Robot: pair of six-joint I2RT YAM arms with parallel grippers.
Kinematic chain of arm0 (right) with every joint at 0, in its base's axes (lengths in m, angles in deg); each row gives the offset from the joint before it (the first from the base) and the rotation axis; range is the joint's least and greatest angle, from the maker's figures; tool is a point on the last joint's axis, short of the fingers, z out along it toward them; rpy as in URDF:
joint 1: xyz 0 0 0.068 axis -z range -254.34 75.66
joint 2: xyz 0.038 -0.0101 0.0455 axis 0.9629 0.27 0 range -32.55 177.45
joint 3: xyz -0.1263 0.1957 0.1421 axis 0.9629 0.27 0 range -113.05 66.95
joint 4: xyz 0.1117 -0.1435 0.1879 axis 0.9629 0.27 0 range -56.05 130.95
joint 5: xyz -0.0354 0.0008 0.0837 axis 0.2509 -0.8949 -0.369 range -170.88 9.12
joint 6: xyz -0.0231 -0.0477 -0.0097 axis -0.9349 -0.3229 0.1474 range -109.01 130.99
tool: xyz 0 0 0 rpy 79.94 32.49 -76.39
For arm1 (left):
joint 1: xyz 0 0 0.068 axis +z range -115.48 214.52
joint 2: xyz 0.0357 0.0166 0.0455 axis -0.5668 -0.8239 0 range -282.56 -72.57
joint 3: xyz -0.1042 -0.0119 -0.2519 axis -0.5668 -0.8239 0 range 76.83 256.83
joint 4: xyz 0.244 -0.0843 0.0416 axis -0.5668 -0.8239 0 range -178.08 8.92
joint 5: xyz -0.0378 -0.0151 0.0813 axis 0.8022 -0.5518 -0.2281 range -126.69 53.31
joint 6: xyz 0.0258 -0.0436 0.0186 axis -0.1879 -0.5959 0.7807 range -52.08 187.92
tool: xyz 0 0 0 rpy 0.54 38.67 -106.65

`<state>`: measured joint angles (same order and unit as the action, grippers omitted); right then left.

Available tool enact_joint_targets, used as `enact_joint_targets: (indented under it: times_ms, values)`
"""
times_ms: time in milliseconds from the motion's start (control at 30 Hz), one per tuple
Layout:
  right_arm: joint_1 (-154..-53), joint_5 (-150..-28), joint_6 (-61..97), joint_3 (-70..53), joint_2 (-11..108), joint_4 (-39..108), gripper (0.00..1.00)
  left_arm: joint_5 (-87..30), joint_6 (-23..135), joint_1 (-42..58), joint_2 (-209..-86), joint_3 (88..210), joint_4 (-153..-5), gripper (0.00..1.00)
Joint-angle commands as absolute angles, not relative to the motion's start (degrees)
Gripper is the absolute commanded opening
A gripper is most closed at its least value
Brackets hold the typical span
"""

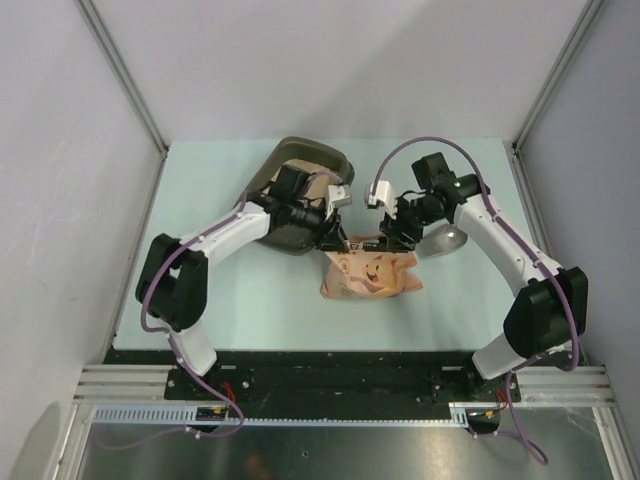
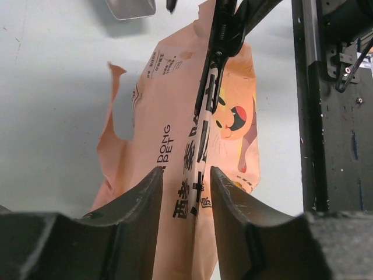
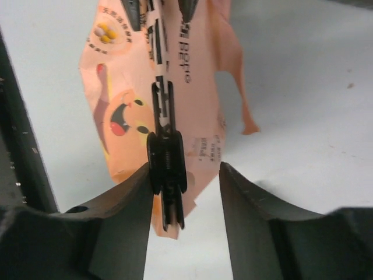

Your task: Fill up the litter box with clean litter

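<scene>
Salmon-pink, the cartoon-cat litter bag (image 1: 370, 275) stands on the pale worktop (image 1: 200, 300) nearest the arm bases, its top closed, so no clean litter shows. Both claws meet at its far top edge. The right claw (image 3: 185, 169) stands open astride a black clip-like piece (image 3: 166, 163) there. The left claw (image 2: 185, 175) straddles the same edge, but I cannot tell whether it pinches. Beyond sit the metal scoop (image 1: 447, 240) and the dark litter box (image 1: 310, 150), half hidden under the left arm. Clipping the bag shut looks to be the step in hand; next, both claws need to move clear and leave the top shut.
</scene>
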<state>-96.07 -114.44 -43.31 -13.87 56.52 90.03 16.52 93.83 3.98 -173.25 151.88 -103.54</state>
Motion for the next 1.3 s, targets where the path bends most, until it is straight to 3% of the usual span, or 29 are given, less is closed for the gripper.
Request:
enact_joint_targets:
  times_ms: [0,67,167,267,300,500,767,1267]
  values:
    - [-95.4,-109.8,-38.0,-14.2,51.1,83.6,0.56,17.4,93.4,4.7,-169.2,154.8,-103.8,0.48]
    - [-94.8,-109.7,-33.9,-14.9,49.9,81.4,0.64,16.4,93.1,5.3,-168.3,155.6,-103.8,0.52]
    - [-93.2,-108.5,-26.2,-16.6,49.0,77.9,0.75,14.3,91.3,7.8,-165.7,157.4,-103.9,0.71]
    - [-90.9,-105.8,-18.8,-17.4,48.7,74.2,0.81,12.1,89.1,10.9,-163.1,158.9,-104.0,0.98]
    - [-90.2,-104.9,-16.9,-17.4,48.6,73.5,0.83,10.3,88.5,11.7,-161.8,159.4,-104.0,1.0]
    - [-82.7,-99.2,-5.1,-17.4,50.4,71.3,0.89,-1.3,86.5,17.0,-158.2,158.4,-104.2,1.0]
    - [-77.9,-74.9,12.0,-16.7,51.2,65.2,1.0,-22.3,84.2,20.0,-154.7,156.6,-103.8,1.0]
    - [-82.6,-64.3,11.2,-20.9,50.0,62.8,1.0,-26.8,81.9,24.7,-152.3,158.8,-101.7,1.0]
